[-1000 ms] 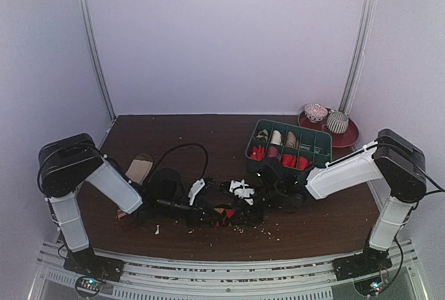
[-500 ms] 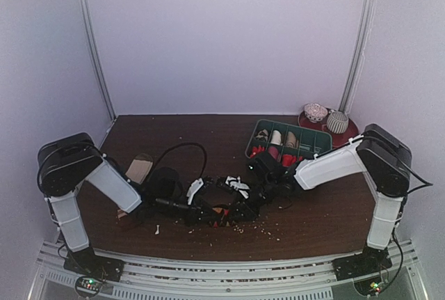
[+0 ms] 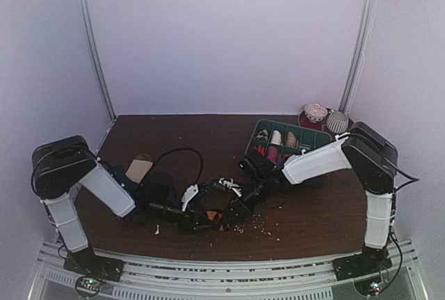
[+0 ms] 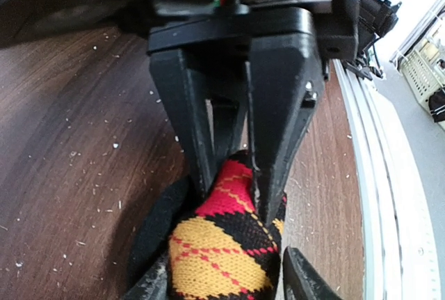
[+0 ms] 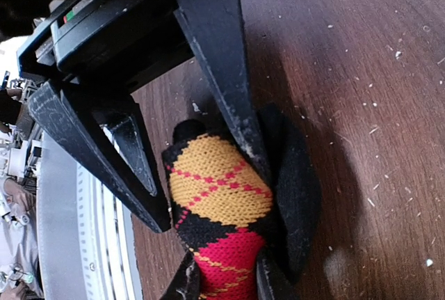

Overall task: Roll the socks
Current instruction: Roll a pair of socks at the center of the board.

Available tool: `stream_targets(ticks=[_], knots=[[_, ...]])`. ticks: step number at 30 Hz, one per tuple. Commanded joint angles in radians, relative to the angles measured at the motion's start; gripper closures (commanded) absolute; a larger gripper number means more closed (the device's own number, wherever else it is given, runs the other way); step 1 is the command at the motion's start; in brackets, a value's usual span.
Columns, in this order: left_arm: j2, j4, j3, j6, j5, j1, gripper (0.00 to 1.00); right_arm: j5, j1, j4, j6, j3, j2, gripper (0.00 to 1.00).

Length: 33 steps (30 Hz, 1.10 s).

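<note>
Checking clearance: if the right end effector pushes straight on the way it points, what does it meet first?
The sock, already between the right end effector's fingers. Just beyond sits the left end effector; how close is unclear.

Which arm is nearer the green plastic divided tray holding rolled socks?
Right. The right arm passes right by the green tray's front; the left arm lies well off to its left.

- argyle sock (image 4: 222,244): black, with red and mustard-yellow diamonds crossed by thin diagonal lines
- table (image 3: 208,133): dark brown wood grain
- tray (image 3: 288,124): dark green
- plate (image 3: 304,120): dark red
</note>
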Motion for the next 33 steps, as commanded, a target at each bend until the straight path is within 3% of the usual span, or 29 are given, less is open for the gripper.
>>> stream_targets(ticks=[1, 6, 11, 12, 15, 17, 20, 26, 33], knots=[[0.052, -0.069, 0.028, 0.070, 0.007, -0.003, 0.57, 0.073, 0.013, -0.261, -0.026, -0.026, 0.114, 0.89], [0.125, -0.103, 0.049, 0.015, 0.024, -0.003, 1.00, 0.102, 0.007, -0.256, -0.042, -0.014, 0.084, 0.83], [0.152, -0.188, 0.036, -0.068, -0.012, -0.003, 1.00, 0.223, 0.007, -0.170, -0.027, -0.025, -0.027, 0.75], [0.148, -0.212, 0.031, -0.092, -0.023, -0.003, 1.00, 0.266, 0.008, -0.124, -0.017, -0.042, -0.068, 0.67], [0.144, -0.331, 0.042, -0.154, -0.063, -0.002, 1.00, 0.399, 0.007, 0.069, -0.009, -0.149, -0.237, 0.60], [0.148, -0.392, 0.053, -0.204, -0.067, 0.000, 1.00, 0.489, 0.017, 0.218, -0.045, -0.249, -0.369, 0.47], [0.162, -0.468, 0.074, -0.251, -0.058, 0.001, 1.00, 0.589, 0.074, 0.379, -0.175, -0.376, -0.481, 0.42], [0.193, -0.530, 0.094, -0.293, -0.021, 0.006, 1.00, 0.733, 0.220, 0.402, -0.338, -0.426, -0.466, 0.41], [0.255, -0.534, 0.097, -0.296, 0.038, 0.015, 1.00, 0.768, 0.258, 0.401, -0.370, -0.399, -0.385, 0.41]])
